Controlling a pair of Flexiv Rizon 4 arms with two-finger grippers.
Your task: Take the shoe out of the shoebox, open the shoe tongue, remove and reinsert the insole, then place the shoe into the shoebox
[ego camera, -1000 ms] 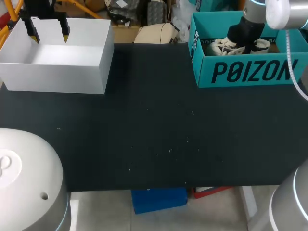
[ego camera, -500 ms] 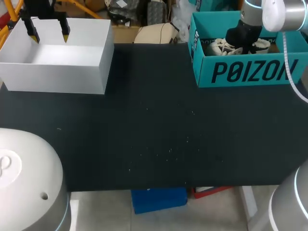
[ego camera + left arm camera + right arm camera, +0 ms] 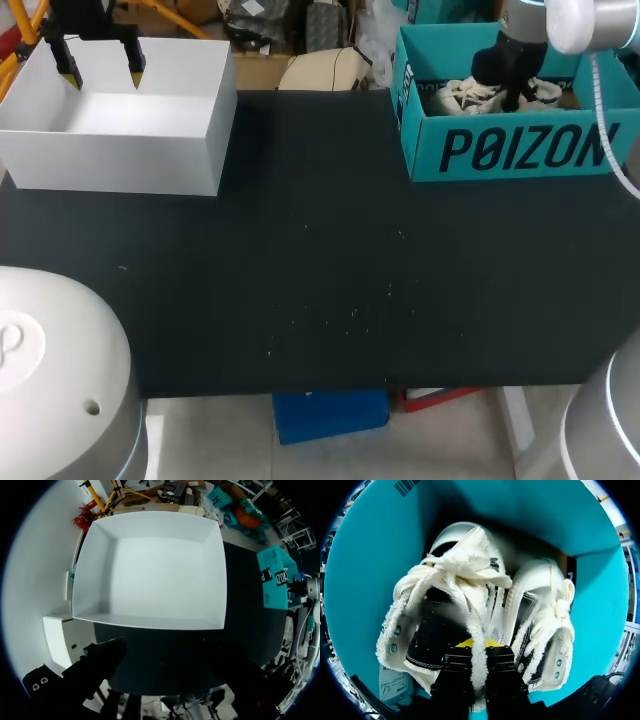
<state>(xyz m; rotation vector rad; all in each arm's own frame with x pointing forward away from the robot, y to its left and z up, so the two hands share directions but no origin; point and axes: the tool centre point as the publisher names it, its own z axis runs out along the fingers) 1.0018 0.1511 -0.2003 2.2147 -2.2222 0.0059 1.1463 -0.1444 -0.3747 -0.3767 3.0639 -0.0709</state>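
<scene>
head view: black table (image 3: 330,280). a white box (image 3: 110,165), open at the top, is set at the far left corner. the left gripper (image 3: 100,70) is held above the box's back edge, its two yellow tips well apart with nothing between them: open. a teal shoebox (image 3: 520,150) is set at the far right corner, well apart from the white box. the right arm is lowered into it, and the right gripper (image 3: 510,95) is sunk among a pair of shoes (image 3: 462,97), of which only cream parts are seen over the front wall. the fingers cannot be made out from here.

left wrist view: the white box is seen from straight above, ahead of the gripper. the shoebox is seen far off to one side on the table. the gripper's dark fingers are spread wide; the tips are not seen.

right wrist view: two black shoes with fuzzy cream laces are lying side by side inside the shoebox. the shoe (image 3: 445,605) is directly ahead of the gripper, the second shoe (image 3: 540,620) just beside it, touching. the fingers are drawn close together, pinched on a fuzzy cream strip (image 3: 476,665) of the shoe.
</scene>
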